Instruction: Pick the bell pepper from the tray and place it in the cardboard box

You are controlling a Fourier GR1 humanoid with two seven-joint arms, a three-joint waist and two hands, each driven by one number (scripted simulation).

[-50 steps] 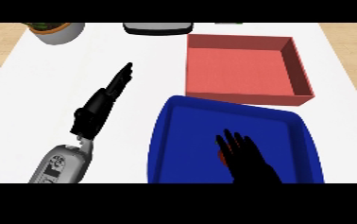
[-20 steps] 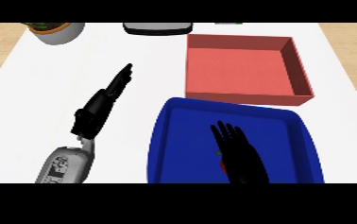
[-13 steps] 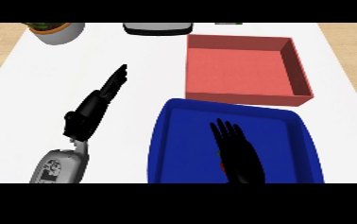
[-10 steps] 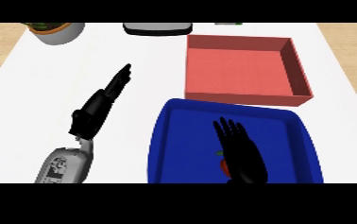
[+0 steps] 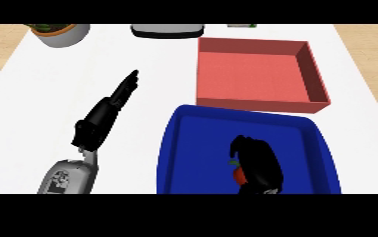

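A blue tray [image 5: 192, 151] lies at the front right of the white counter. My right hand [image 5: 257, 164] is inside it, fingers curled over a red bell pepper [image 5: 238, 173] of which only a small red patch and a bit of green stem show at the hand's left side. The reddish cardboard box [image 5: 255, 74] stands open just behind the tray, nothing inside it. My left hand [image 5: 109, 111] rests on the counter to the left of the tray, fingers straight and pointing away, holding nothing.
A potted plant in a pale pot [image 5: 59, 32] stands at the back left. A dark flat appliance [image 5: 167, 30] sits at the back middle, with a small green item [image 5: 241, 25] beside it. Wooden floor shows past the counter's right edge.
My right hand's fingers, straight over the tray earlier, have curled down round the bell pepper, whose red side was already in sight. The left hand has hardly moved.
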